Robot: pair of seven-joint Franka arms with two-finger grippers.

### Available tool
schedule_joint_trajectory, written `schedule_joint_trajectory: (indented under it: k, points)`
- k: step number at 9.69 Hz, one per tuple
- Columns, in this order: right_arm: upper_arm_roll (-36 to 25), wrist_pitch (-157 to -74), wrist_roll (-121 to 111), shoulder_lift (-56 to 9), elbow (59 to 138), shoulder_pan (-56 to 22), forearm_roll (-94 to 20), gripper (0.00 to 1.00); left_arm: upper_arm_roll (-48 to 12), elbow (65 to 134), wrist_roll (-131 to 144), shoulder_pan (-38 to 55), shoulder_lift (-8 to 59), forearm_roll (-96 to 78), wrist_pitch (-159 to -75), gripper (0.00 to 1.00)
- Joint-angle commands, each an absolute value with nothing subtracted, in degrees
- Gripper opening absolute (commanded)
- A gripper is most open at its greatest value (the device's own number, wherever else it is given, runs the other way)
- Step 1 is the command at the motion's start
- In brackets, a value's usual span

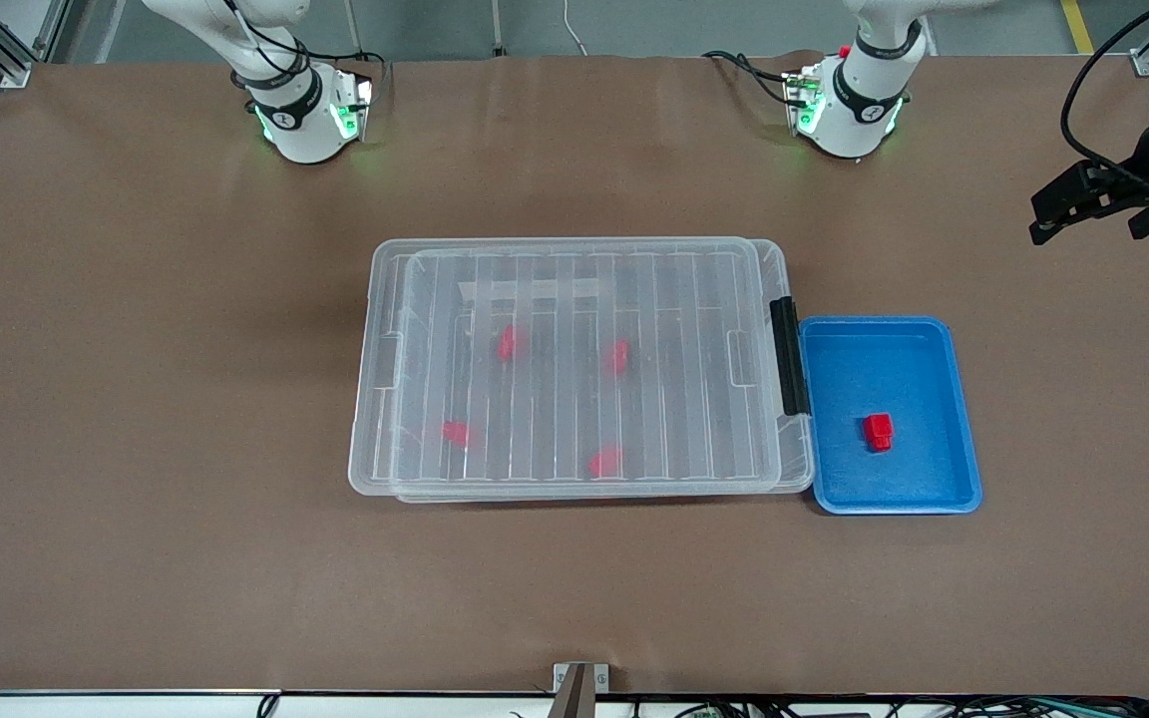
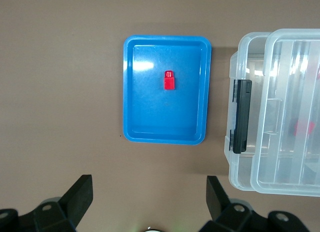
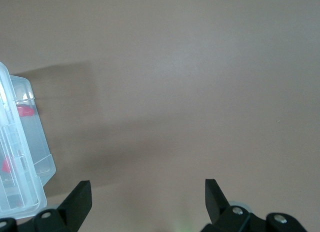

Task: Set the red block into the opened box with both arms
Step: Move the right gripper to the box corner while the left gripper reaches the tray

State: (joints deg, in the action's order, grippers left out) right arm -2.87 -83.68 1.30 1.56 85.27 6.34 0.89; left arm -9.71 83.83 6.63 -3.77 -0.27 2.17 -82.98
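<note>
the red block (image 1: 879,431) lies alone in the blue tray (image 1: 963,399), a shallow glossy plastic tray with rounded corners and a raised rim, set just beside the box's clip end, toward the left arm's end of the desk. the block is a small, hard, bright plastic piece with a stepped narrower end; its long axis runs nearer-to-farther from the front camera, and the narrow end points toward that camera.

the box (image 1: 375,419) is a large clear plastic bin in the middle of the brown matte desk (image 1: 136,449). its ribbed transparent lid (image 1: 584,369) lies on top, shifted slightly askew, so the bin's rim shows past it at the right arm's end. a black clip (image 1: 788,356) sits on the short end beside the tray. four more red pieces (image 1: 507,343) show blurred through the lid, scattered on the box floor.

the left hand (image 2: 149,197) hangs over bare desk near the tray, fingers spread wide and holding nothing. the right hand (image 3: 148,199) hangs over bare desk beside the box's other short end, also spread wide and empty.
</note>
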Motion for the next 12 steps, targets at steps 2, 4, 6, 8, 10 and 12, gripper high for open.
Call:
schedule_joint_trajectory:
  k: [2,4,6,8,10,12]
  points:
    - [-2.7,-83.8,1.0,2.1,86.2,6.6,1.2,1.00,-9.7,83.6,6.8,-4.1,1.1,1.9,-81.8,1.00]
    - [-1.9,-83.8,1.1,1.7,86.3,5.1,1.1,1.00,-9.6,83.6,6.9,-4.1,2.0,2.1,-81.8,1.00]
    - [7.0,-84.3,5.5,-0.6,86.4,4.2,1.2,1.00,-9.3,83.6,6.8,-4.0,4.5,2.3,-82.1,1.00]
    - [17.0,-86.5,12.2,-8.3,86.6,4.1,1.6,1.00,-9.7,81.6,6.9,-3.2,7.8,6.0,-84.2,1.00]
    - [21.5,-93.7,14.8,-18.2,86.7,3.3,2.3,1.00,-9.8,85.7,7.1,-3.7,9.3,7.0,-92.1,1.00]
    - [21.5,-103.0,15.9,-23.8,89.1,1.9,3.4,1.00,-9.7,96.7,7.3,-4.8,10.1,6.9,-104.2,1.00]
